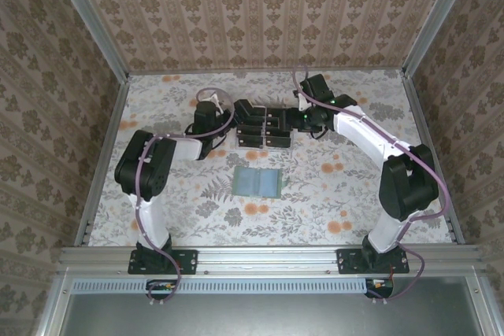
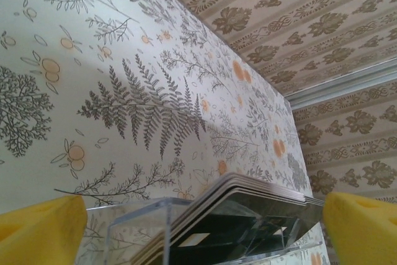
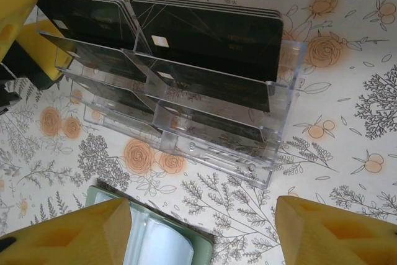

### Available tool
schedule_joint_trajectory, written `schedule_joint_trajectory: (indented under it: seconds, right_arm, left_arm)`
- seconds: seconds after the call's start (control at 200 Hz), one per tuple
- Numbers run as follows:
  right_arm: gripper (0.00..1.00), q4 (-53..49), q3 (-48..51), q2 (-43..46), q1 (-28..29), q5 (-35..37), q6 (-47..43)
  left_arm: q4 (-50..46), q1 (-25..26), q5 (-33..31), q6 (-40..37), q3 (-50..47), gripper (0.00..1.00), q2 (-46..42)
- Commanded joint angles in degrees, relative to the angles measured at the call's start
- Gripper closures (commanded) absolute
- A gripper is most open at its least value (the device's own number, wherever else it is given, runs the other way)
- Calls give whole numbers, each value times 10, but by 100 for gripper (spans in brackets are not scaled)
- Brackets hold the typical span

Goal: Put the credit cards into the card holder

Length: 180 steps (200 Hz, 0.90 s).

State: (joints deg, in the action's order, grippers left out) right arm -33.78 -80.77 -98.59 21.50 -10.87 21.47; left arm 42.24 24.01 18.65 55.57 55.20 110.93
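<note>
The left gripper [image 2: 205,231] is spread wide by the credit cards [image 3: 205,35]. The right gripper [image 3: 201,234] is held spread near the card holder [image 1: 260,182].

The rack [image 3: 205,147] is clear, hard, glossy plastic that catches light along its edges, and the credit cards [image 3: 205,35] are dark, smooth plastic with a faint sheen. The card holder [image 3: 155,240] has a dull, matt grey-green border around a shiny, pale film, and the table cover [image 3: 347,91] looks smooth and matt under its printed ferns and flowers. My right fingers [image 3: 68,234] and my left fingers [image 2: 37,228] are matt yellow with a slightly grainy, foam-like face, and the frame rail [image 1: 268,260] is pale, satin-finished metal.
</note>
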Motion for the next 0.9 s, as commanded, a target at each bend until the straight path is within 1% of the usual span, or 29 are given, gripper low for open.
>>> schedule_joint_trajectory:
  seconds: [0.0, 0.19, 0.33, 0.43, 0.505, 0.705, 0.895]
  right_arm:
    - [37, -43, -28, -1, 8, 22, -50]
    - [40, -104, -83, -37, 43, 105, -142]
    - [43, -138, -123, -78, 76, 150, -223]
    - [45, -157, -148, -110, 101, 172, -281]
    - [46, -159, -160, -128, 113, 190, -310]
    - [48, -150, -174, -160, 117, 201, -342]
    - [51, -147, -187, -186, 118, 202, -352]
  left_arm:
    - [-18, -19, -4, 7, 20, 0, -11]
    - [-118, -62, -7, -23, 4, 0, -83]
    - [-248, -80, -23, -53, 3, 0, -139]
    - [-355, -81, -44, -90, 9, 0, -178]
    - [-410, -81, -57, -109, 6, 0, -206]
    - [-480, -82, -70, -136, -34, 0, -278]
    - [-482, -85, -61, -126, -69, 0, -311]
